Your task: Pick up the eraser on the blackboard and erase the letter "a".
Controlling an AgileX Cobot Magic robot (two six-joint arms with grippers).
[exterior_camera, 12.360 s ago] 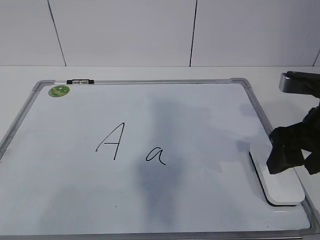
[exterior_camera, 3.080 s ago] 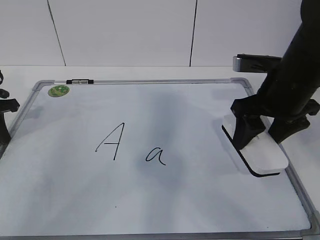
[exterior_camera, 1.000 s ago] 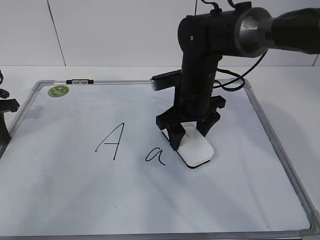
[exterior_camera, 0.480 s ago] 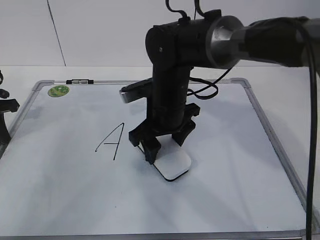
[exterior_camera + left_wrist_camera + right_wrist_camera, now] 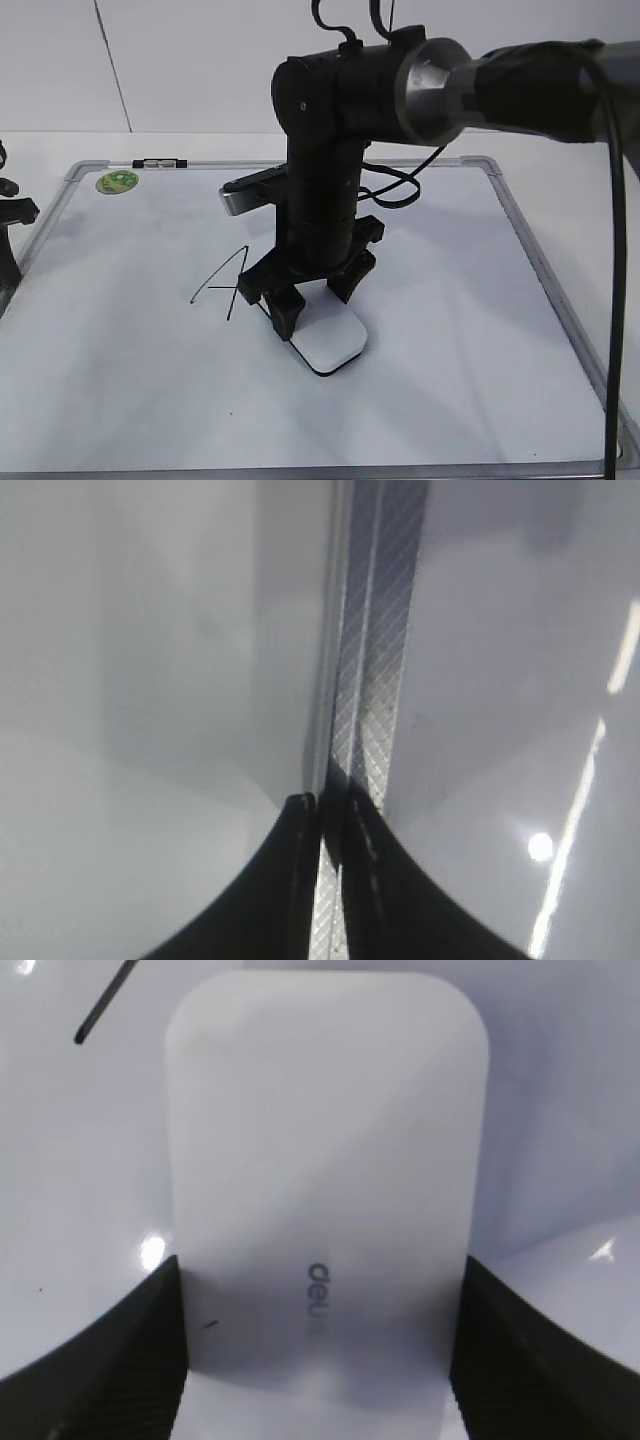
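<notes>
Eraser [image 5: 328, 343] — clamped between right gripper [image 5: 308, 292] fingers.

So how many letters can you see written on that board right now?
1: the capital A, just left of the eraser held by the right gripper. A second letter may be hidden under the eraser and arm.

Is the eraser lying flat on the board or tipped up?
Flat. The eraser lies with its black felt edge on the blackboard, no gap visible, the right claw gripping its long sides.
</notes>
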